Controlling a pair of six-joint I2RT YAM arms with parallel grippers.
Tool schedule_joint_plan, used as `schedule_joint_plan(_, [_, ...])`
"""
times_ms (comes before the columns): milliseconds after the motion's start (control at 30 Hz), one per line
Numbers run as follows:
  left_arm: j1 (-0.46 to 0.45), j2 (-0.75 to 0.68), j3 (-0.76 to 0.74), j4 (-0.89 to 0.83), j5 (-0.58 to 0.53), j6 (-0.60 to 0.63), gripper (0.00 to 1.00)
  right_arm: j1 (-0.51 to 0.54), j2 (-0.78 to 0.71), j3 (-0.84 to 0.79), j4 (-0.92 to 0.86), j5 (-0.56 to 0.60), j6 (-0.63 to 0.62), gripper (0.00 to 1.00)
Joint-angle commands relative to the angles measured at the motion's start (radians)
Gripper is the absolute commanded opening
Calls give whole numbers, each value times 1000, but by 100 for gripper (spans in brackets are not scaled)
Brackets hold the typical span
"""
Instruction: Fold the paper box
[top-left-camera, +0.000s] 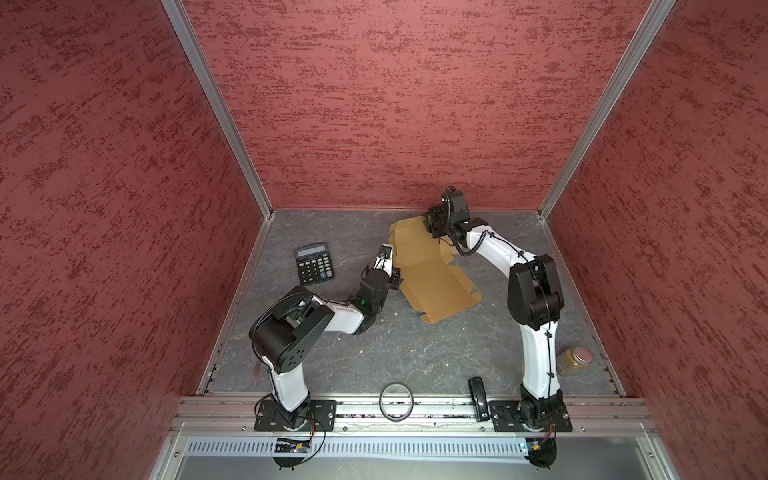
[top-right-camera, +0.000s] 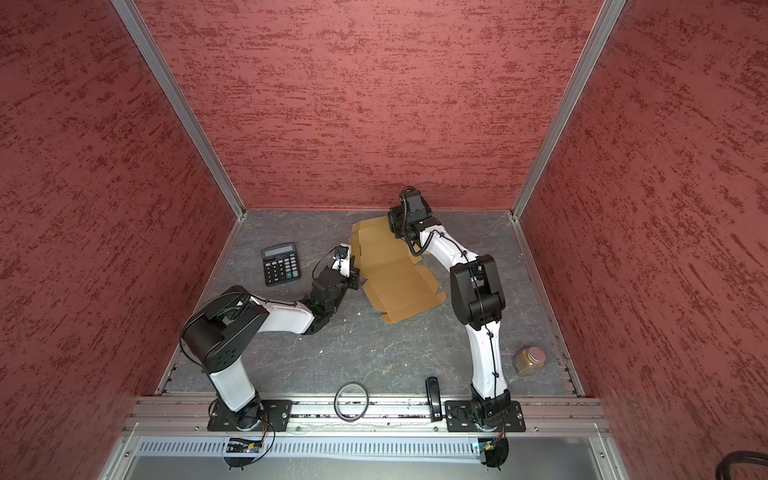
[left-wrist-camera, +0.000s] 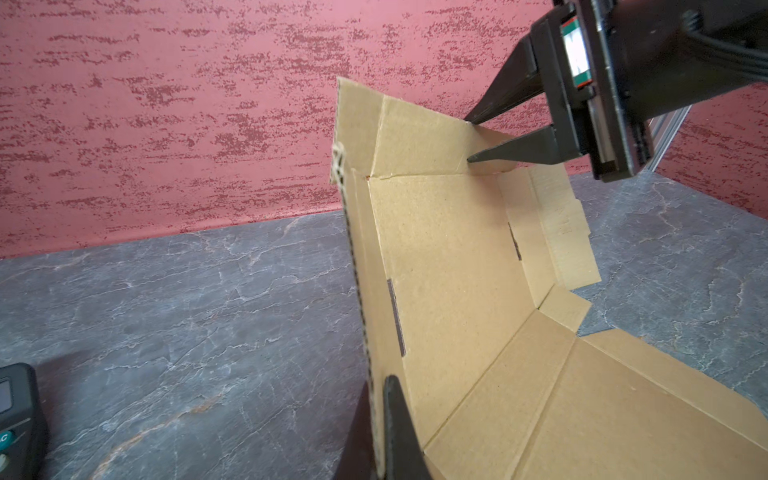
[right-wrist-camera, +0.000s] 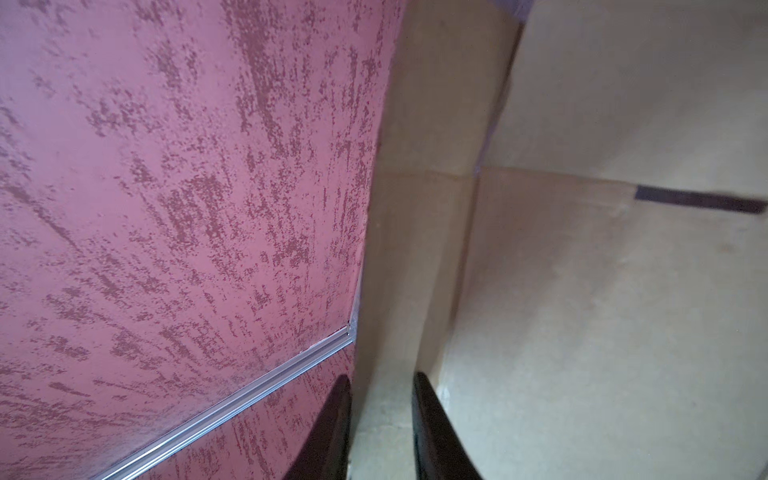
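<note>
Flap-raising step, tan cardboard paper box mid-frame: clamped in shut left pincer, straddled by half-open, seemingly ungripping right pincer. Next: pinch, fold inward.

One paper box, calculator, jar, ring

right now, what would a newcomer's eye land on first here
The tan paper box draws the eye first, lying half unfolded toward the back of the grey table. The left gripper is clamped on its raised side edge, and the right gripper straddles the far flap. A black calculator lies to the left of the box.
</note>
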Motion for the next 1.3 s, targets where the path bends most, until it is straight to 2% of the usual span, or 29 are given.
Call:
schedule_joint_plan(0, [6, 21, 31, -4, 12, -7, 0, 4, -42, -38, -9, 18, 63, 26])
schedule_joint_plan(333, [14, 28, 47, -45, 14, -34, 0, 5, -91, -124, 50, 33, 57, 20])
schedule_joint_plan(1033, [42, 22, 93, -170, 50, -96, 0, 5, -136, -154, 61, 55, 2, 10])
schedule_joint_plan(1267, [49, 20, 91, -201, 63, -126, 5, 6, -152, -209, 120, 60, -6, 7])
